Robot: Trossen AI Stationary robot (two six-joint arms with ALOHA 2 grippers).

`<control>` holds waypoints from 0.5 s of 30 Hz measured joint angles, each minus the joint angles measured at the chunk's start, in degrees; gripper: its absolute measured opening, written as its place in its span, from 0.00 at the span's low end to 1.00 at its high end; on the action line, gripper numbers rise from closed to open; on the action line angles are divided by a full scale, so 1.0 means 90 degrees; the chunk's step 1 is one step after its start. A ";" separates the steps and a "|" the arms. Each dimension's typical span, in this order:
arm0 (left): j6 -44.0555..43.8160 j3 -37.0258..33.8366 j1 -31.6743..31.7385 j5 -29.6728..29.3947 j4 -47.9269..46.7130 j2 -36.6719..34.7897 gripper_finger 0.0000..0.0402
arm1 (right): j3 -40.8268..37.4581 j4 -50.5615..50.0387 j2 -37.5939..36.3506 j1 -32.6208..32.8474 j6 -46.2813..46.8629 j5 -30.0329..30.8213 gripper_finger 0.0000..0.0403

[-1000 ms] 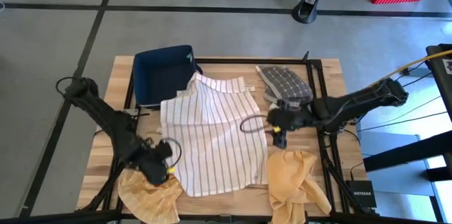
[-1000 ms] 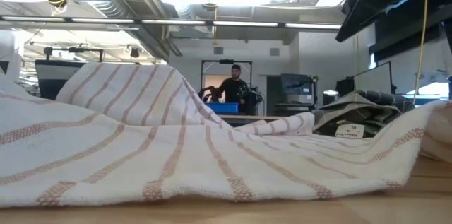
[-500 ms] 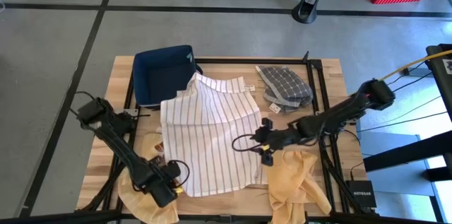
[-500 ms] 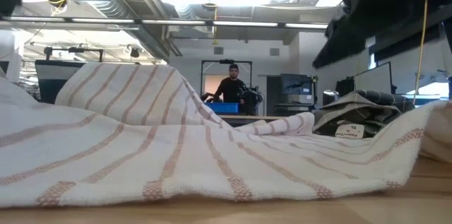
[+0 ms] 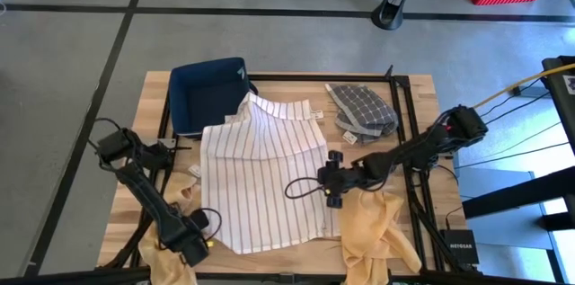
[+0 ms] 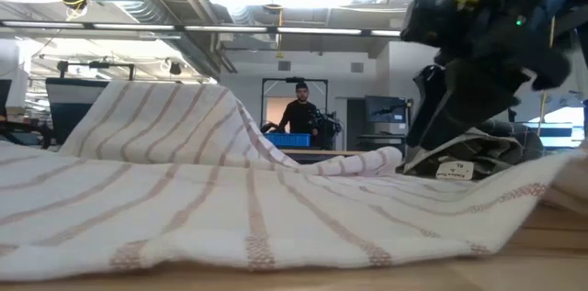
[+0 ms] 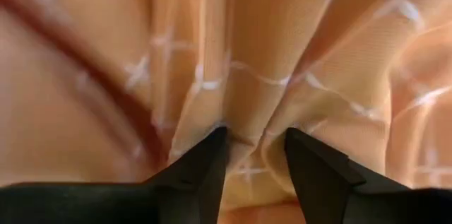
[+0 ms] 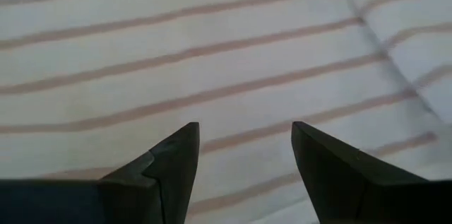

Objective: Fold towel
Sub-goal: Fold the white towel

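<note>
The striped towel (image 5: 269, 182) lies spread nearly flat in the middle of the counter (image 5: 422, 105), single-layered over most of its area, with its far edge rumpled and riding up against the blue bin (image 5: 208, 94). No fold has been made in it, so as I judge it the task is at its start: the cloth is laid out and everything else is left, namely taking hold of an edge or corners, carrying them across, and pressing the layers flat. The right tool (image 5: 331, 186) hangs over the towel's right edge with its fingers part-open and nothing between them; the wrist view shows only striped cloth below. The left tool (image 5: 192, 247) sits at the near left corner of the counter, over an orange cloth (image 5: 175, 271) and not the towel; its fingers stand part-open with folds of that cloth pressed up around them, though whether it is actually pinched I cannot tell. A second orange cloth (image 5: 373, 231) and a grey checked one (image 5: 364, 110) lie to the right, unfolded.
</note>
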 joint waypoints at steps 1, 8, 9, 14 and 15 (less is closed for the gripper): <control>-0.0020 0.0007 0.0010 0.0005 -0.0074 -0.0059 0.35 | -0.0001 -0.0034 0.0002 -0.0046 -0.0002 0.0072 0.56; -0.0294 0.0671 0.0205 -0.0595 -0.0698 -0.0692 0.35 | -0.0001 0.0022 0.0000 -0.0176 -0.0002 0.0280 0.56; -0.0455 0.0794 0.0203 -0.0775 -0.0815 -0.0767 0.35 | -0.0001 0.0044 0.0000 -0.0170 -0.0001 0.0322 0.56; -0.0475 0.0876 0.0131 -0.2225 0.0832 -0.0879 0.35 | -0.0003 0.0368 0.0000 -0.0161 0.0003 0.0342 0.56; -0.0362 0.0810 0.0150 -0.2251 0.1305 -0.0811 0.35 | -0.0003 0.0448 0.0000 -0.0161 0.0004 0.0342 0.56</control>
